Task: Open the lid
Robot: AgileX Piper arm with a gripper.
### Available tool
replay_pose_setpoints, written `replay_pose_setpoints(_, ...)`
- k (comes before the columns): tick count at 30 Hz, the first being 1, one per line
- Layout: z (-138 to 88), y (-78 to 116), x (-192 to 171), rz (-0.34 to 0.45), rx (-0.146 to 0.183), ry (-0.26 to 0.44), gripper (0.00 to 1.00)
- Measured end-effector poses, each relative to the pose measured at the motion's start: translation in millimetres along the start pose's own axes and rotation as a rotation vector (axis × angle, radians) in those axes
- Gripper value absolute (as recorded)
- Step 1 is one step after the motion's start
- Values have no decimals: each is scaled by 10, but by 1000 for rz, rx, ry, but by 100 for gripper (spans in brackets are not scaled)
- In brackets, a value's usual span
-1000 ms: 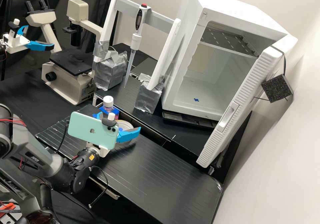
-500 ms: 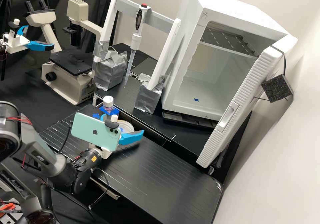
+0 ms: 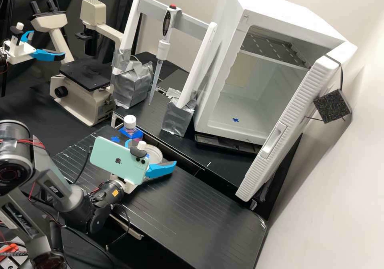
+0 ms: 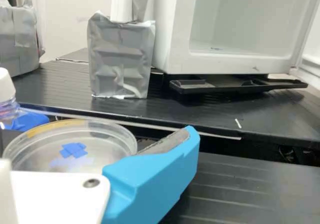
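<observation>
Closely the gripper [image 3: 153, 153] stands by the clear round dish [image 4: 107, 144], its two blue fingers being apart, one white-capped bottle [image 3: 129, 121] near.

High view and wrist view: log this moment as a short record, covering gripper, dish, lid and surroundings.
Gripper: white gripper, blue fingers open, at the dish
Dish: round, clear dish on the black bench, blue mark in its middle
Lid: appears on; seam unclear
Contact: cannot tell
Beside dish: white-capped bottle
On wrist: mint-green phone
Behind: pipette upright in a frame, microscope, white cabinet with door open
</observation>
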Motion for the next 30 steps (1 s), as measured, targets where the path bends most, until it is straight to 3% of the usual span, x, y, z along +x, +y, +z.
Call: replay_pose_setpoints(30, -24, -31, 18, -19, 7, 18, 0)
